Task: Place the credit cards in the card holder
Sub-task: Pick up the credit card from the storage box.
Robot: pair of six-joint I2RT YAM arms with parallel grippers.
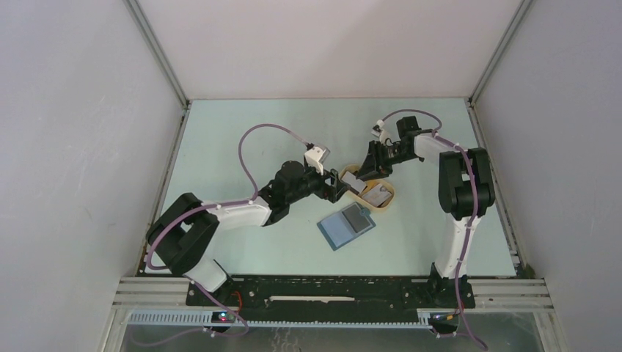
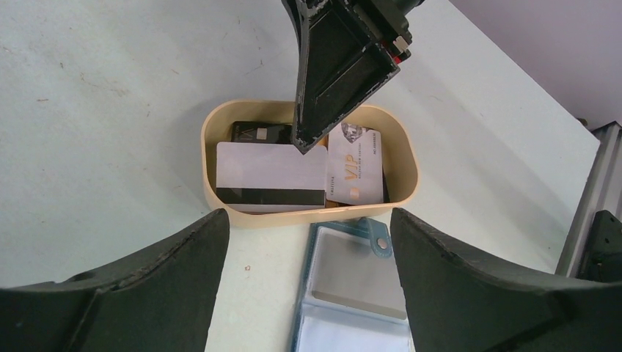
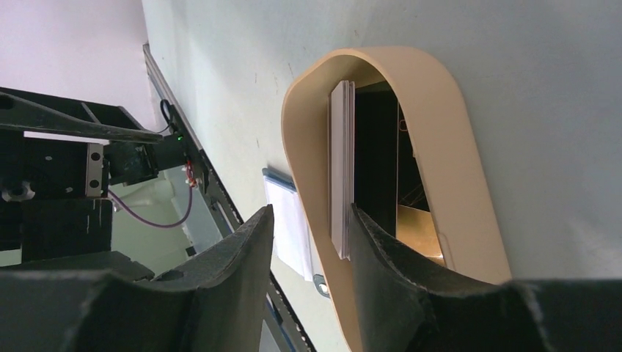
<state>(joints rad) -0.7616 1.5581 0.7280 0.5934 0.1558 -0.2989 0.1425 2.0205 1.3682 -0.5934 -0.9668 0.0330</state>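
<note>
On a pale green desk (image 1: pixel 242 147), both end effectors meet at the beige oval tray (image 2: pixel 409 172). The left end effector (image 2: pixel 308 218) hovers at the tray's near rim with its jaws spread wide, gripping nothing. The right end effector (image 3: pixel 312 213) dips into the tray with its jaws part open. One fingertip rests on the far edge of a whitish card (image 2: pixel 264 165).

The card holder (image 1: pixel 347 226) lies open and flat just beside the tray's near side. Its long axis points away from the tray, and its snap tab (image 2: pixel 379 242) sits at the end nearest the tray.

At least four credit cards (image 2: pixel 293 176) lie in the tray. The whitish card, dark stripe along its near edge, runs lengthwise with the tray. A gold-lettered VIP card (image 2: pixel 357 172) sits crosswise beside it, and a black card (image 2: pixel 257 133) peeks out behind.

The left wrist view shows the card faces. The right wrist view catches them edge-on, with the whitish card's edge and the tray wall in the gap between the fingers, unclamped.
</note>
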